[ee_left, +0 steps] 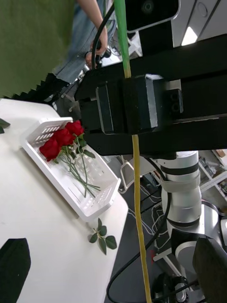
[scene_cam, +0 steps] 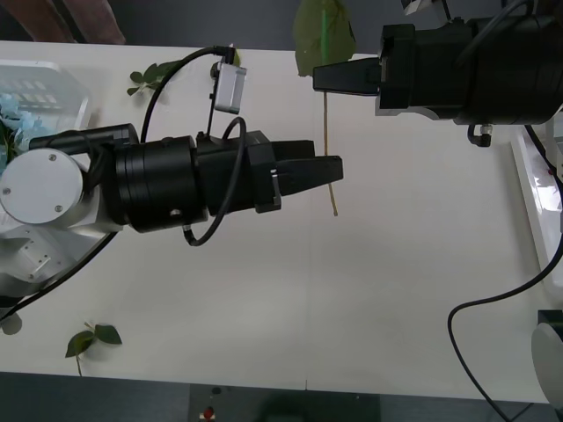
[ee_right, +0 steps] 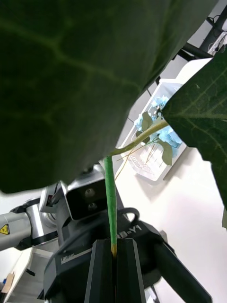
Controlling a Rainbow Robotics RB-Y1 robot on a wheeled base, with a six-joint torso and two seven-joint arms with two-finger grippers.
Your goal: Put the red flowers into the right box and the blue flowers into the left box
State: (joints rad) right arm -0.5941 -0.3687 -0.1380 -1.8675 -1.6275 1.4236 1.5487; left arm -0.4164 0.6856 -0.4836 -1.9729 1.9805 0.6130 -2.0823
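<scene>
I am mid-handover. My right gripper (scene_cam: 318,77), up above the far side of the white table (scene_cam: 396,290), is clamped on a thin green-and-yellow plastic stem (scene_cam: 327,123) that carries a broad dark-green leaf (scene_cam: 324,31). By that leaf I judge it to be one of the blue flowers, though its bloom is hidden. My left gripper (scene_cam: 330,170) reaches in from the side at mid-table, its black fingers parted with the lower stem between them and nothing gripped.

The pale sky-blue fluffy flowers (scene_cam: 10,112) already sorted lie in the white ribbed plastic left box (scene_cam: 62,83), and the deep-red roses (ee_left: 61,137) in the white plastic right box (ee_left: 94,199).

Next I should pinch the stem with the left before the right lets go, then carry it to the left box.
</scene>
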